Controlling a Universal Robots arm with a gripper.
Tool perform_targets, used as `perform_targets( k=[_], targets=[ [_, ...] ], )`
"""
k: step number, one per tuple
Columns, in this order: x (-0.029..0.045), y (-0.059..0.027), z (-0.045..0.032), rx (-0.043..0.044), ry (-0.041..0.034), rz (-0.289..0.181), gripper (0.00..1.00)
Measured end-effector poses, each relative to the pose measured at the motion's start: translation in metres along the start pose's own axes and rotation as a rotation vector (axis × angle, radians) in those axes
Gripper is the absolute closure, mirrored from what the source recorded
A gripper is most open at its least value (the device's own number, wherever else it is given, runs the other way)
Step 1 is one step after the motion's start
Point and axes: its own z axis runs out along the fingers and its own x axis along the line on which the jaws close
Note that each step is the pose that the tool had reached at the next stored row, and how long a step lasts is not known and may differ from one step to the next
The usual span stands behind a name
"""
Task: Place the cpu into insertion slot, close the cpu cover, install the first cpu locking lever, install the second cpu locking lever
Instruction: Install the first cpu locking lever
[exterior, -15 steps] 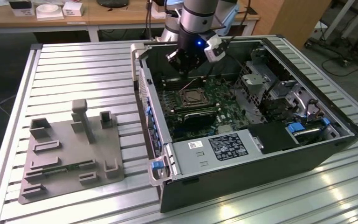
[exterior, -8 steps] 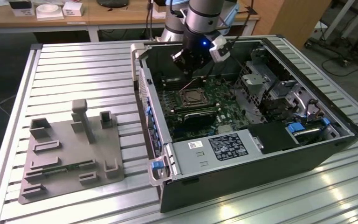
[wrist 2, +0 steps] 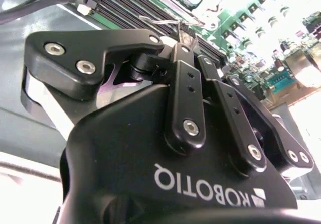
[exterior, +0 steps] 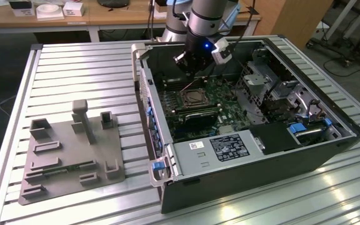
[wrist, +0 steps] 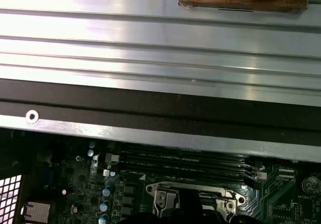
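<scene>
My gripper [exterior: 194,65] hangs inside the open computer case, just above the back edge of the insertion slot [exterior: 196,97]. In the second wrist view the two black fingers [wrist 2: 184,78] stand pressed together, so the gripper [wrist 2: 188,38] is shut. A thin silver locking lever [wrist 2: 165,20] runs right past the fingertips; I cannot tell whether they touch it. The first wrist view shows the insertion slot [wrist: 195,200] with a silver metal frame, the cpu cover [wrist: 193,189], around it. Its centre is partly hidden behind my black gripper, and I cannot make out the cpu there.
The case [exterior: 249,178] lies open on a slatted metal table [exterior: 80,70]. Long black memory slots [wrist: 185,158] run beside the socket. A grey white-labelled box [exterior: 221,147] sits at the case's front, drive cages [exterior: 273,89] at the exterior view's right, and a grey fixture [exterior: 73,150] on the left.
</scene>
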Motion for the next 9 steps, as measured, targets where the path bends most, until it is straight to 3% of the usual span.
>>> perform_targets(
  k=[9],
  targets=[
    [-0.0010,-0.0002,0.0039,0.0007,0.0000,0.001,0.90]
  ],
)
